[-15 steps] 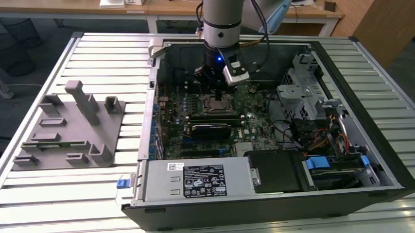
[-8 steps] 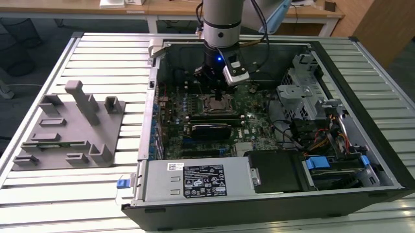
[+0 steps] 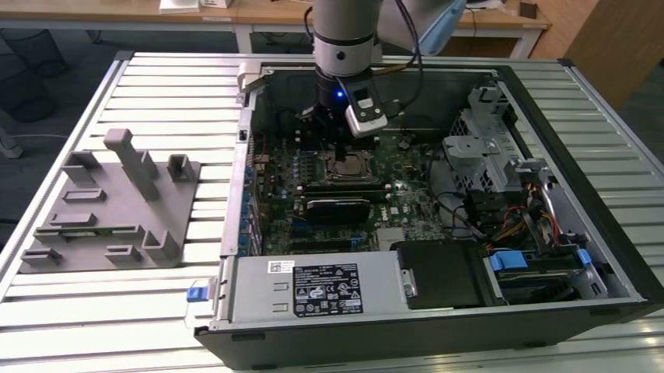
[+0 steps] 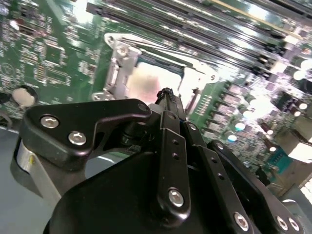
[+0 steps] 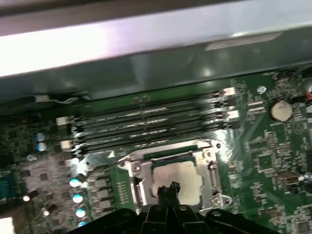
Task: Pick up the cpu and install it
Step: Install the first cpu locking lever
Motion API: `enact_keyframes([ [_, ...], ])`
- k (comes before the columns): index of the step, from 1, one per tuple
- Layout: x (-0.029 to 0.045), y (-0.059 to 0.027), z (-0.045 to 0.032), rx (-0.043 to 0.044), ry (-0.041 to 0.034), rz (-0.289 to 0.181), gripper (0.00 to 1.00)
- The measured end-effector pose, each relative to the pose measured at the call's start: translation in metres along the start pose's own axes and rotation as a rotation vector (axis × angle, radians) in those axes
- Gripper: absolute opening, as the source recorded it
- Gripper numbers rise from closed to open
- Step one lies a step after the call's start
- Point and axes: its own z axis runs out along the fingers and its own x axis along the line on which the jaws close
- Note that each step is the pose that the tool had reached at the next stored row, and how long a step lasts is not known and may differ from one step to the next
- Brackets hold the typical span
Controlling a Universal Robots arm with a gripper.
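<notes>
Seating looks to be the step in hand. The small, thin, square cpu (image 5: 181,174) with its pale silvery metal top is lying flat inside the bright metal-framed square socket (image 5: 135,184) of the green motherboard (image 5: 273,146), directly beneath the black fingers (image 5: 168,191). The fingers are drawn tight together with nothing between them, so they are not grasping the chip. Their joined tip is hanging over the cpu's edge nearest them; I cannot tell whether it is touching the metal.

In the second wrist view the fingers (image 4: 165,100) are pointing at the same pale square (image 4: 148,80), with the socket frame wrapping around it on every side.

Doing this well means working straight down and lightly. Any sideways push from the tip is risking the chip riding up on the frame, and a socket's contacts beneath are likely delicate. The tip is best kept on the metal top rather than on the narrow rim, and the chip should be sitting level before any more force goes in.

Long dark memory slots (image 5: 151,124) are running just beyond the fingertips — worth staying off them. In the exterior view the grey plastic slotted holder block (image 3: 114,210) is sitting well apart from the fingers, outside the open black computer case (image 3: 612,256), on the slatted metal counter (image 3: 104,311).
</notes>
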Motion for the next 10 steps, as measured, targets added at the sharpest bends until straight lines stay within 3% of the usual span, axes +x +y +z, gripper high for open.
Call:
enact_keyframes([
  [4, 0.0093, -0.0018, -0.0004, -0.0002, -0.0009, 0.0, 0.11],
  [10, 0.0099, -0.002, -0.0042, -0.0002, -0.0013, 0.0, 0.11],
])
